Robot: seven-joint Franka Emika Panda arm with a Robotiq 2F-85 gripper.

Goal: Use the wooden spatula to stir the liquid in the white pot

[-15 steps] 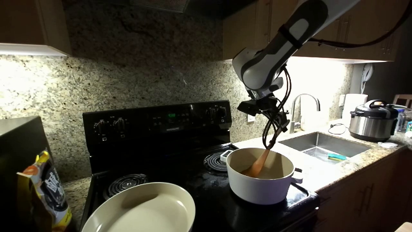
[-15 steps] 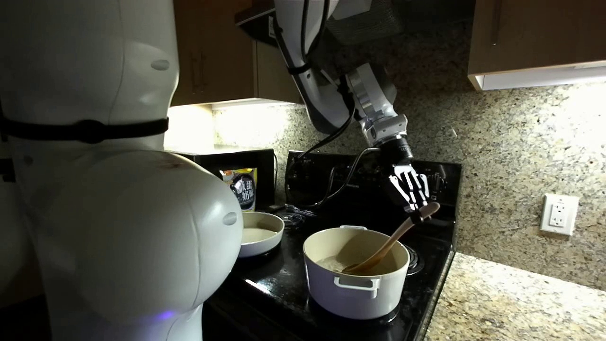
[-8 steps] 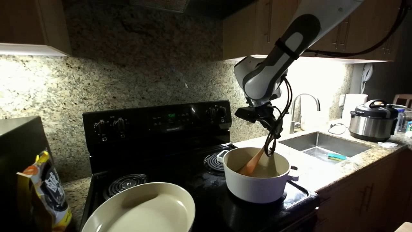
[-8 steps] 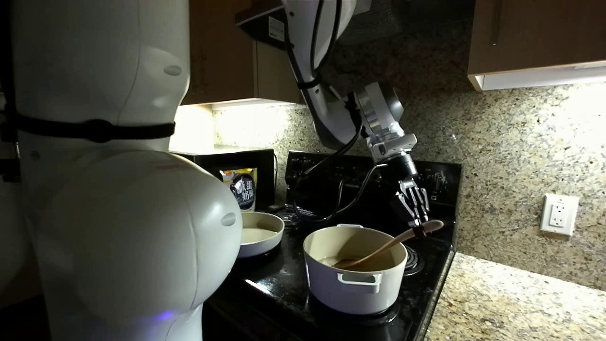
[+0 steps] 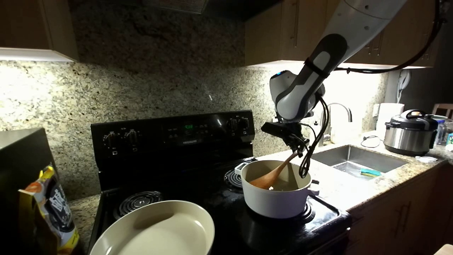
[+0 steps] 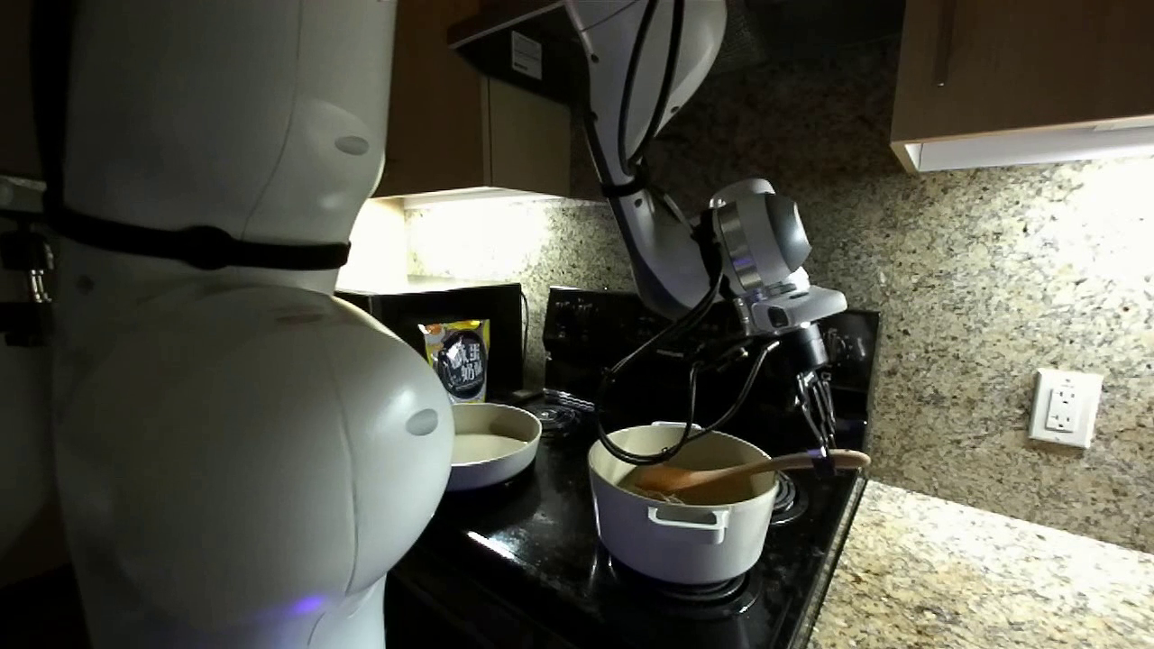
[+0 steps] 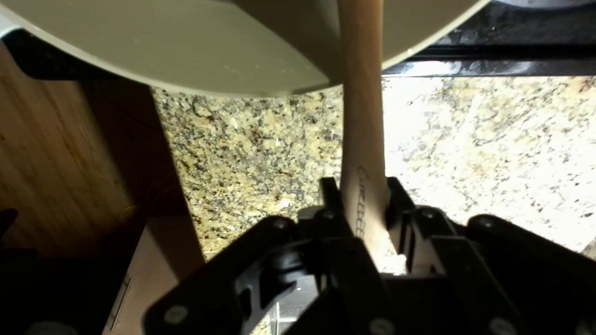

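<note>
End effector: clamped on the handle of the wooden spatula, the gap in its jaws just as wide as the wood.
Wooden spatula: tilted, broad end down inside the white pot, handle leaning out over the rim; its rounded tip pokes past the end effector in an exterior view. Whether the handle touches the rim, I cannot tell.
Lettering: dark marks along the handle, right at the grip.
White pot: upright on a coil burner of the black stove, part of the coil showing past its base.
Liquid: mostly hidden by the pot's wall and the wood; a small bright spot shows beside the broad end.
Cables: hanging from the wrist in a black loop, crossing in front of the pot's opening in an exterior view.
Shallow cream dish: on the stove too, apart from the pot.
Printed bag: upright beside a dark boxy appliance.
Tabletop: speckled granite, carrying a steel cooker with a black lid, near the sink.
Sponge: teal and yellow, in the sink.
</note>
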